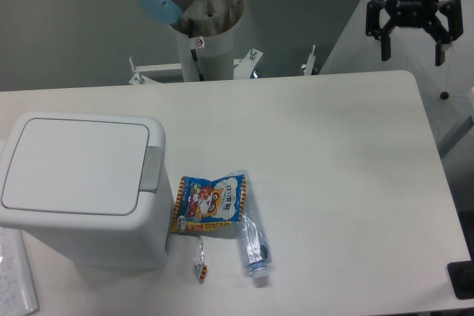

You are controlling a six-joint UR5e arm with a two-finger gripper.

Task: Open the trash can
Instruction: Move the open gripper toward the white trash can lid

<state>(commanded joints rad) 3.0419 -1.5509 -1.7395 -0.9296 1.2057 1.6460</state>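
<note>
Above the table's far right corner, fingers (386, 48) spread wide, holding nothing

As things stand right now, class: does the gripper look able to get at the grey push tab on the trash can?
Probably yes. The gripper hangs open above the table's far right corner, well away from the grey tab on the trash can. The snack bag and bottle lie lower, beside the can, not over the tab.

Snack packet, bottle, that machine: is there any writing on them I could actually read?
Snack packet: printed characters and a cartoon, too blurred to read.
Bottle: no readable label.
Pincer: no text; white letters on the background behind it, cut off and unreadable.
Trash can: no text.
</note>
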